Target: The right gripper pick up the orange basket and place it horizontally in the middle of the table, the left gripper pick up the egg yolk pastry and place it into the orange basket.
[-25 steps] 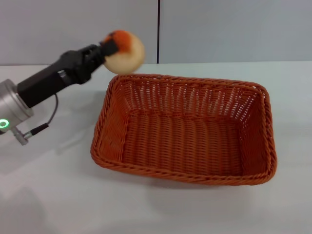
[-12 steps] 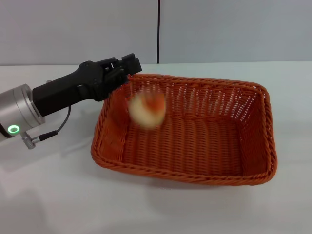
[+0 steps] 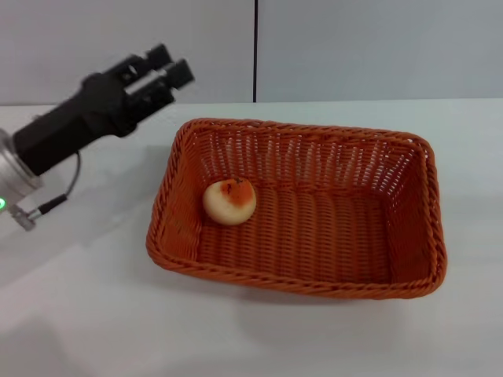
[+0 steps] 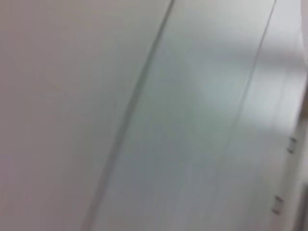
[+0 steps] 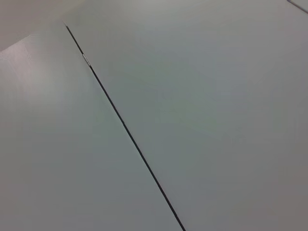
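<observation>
left claw (image 3: pixel 167 66): raised over the bench's far left, beyond the basket's left corner, fingers apart, holding nothing
bun (image 3: pixel 229 201): sits on the basket floor near the left wall, glazed top up
basket (image 3: pixel 409 259): flat on the white bench (image 3: pixel 86 314), mid-table, long side across

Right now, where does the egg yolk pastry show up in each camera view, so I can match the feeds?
Head view: the egg yolk pastry lies on the floor of the orange basket, near the basket's left end, clear of the left pincer.
Left wrist view: not in it; only pale wall panels.
Right wrist view: not in it; only pale wall panels.
Shared landmark: the dark wall seam.
</observation>
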Action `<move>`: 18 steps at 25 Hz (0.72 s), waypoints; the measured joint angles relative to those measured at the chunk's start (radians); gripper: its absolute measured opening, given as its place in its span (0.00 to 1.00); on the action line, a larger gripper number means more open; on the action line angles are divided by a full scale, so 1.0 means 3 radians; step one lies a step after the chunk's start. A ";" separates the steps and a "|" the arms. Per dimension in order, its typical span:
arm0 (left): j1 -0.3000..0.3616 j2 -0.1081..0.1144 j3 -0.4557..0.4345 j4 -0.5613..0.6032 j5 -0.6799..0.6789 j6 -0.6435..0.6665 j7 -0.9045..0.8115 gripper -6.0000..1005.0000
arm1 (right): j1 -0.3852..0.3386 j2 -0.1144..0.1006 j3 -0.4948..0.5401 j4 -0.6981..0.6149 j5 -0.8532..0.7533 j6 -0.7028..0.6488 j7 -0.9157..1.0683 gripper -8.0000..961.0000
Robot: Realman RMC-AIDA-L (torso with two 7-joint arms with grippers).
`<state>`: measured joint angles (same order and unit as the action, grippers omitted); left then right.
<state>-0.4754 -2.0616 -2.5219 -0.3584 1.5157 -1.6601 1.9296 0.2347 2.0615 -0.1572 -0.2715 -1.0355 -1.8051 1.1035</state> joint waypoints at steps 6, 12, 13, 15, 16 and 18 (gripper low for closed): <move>0.0213 0.0000 -0.0001 -0.0005 -0.0601 -0.0019 0.0524 0.72 | 0.0000 0.0001 -0.0023 0.0000 0.0000 0.0031 -0.0164 0.58; 0.0471 -0.0005 -0.0016 0.0244 -0.1620 0.0070 0.1112 0.82 | 0.0000 0.0006 -0.0028 0.0000 0.0000 0.0110 -0.0227 0.58; 0.0479 -0.0005 -0.0019 0.0259 -0.1661 0.0077 0.1131 0.84 | 0.0000 0.0006 -0.0029 0.0000 -0.0001 0.0121 -0.0237 0.58; 0.0511 -0.0005 -0.0046 0.0317 -0.1805 0.0133 0.1197 0.84 | 0.0002 0.0006 -0.0031 0.0000 -0.0001 0.0145 -0.0241 0.58; 0.0523 -0.0005 -0.0062 0.0338 -0.1848 0.0170 0.1214 0.84 | 0.0005 0.0005 -0.0032 0.0000 -0.0002 0.0157 -0.0241 0.58; 0.0533 -0.0005 -0.0079 0.0365 -0.1864 0.0219 0.1222 0.84 | 0.0012 0.0006 -0.0033 0.0000 -0.0003 0.0173 -0.0252 0.58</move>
<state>-0.3155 -2.0630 -2.5454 -0.2488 0.9567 -1.5944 2.2963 0.2384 2.0632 -0.1672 -0.2715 -1.0362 -1.7532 1.0279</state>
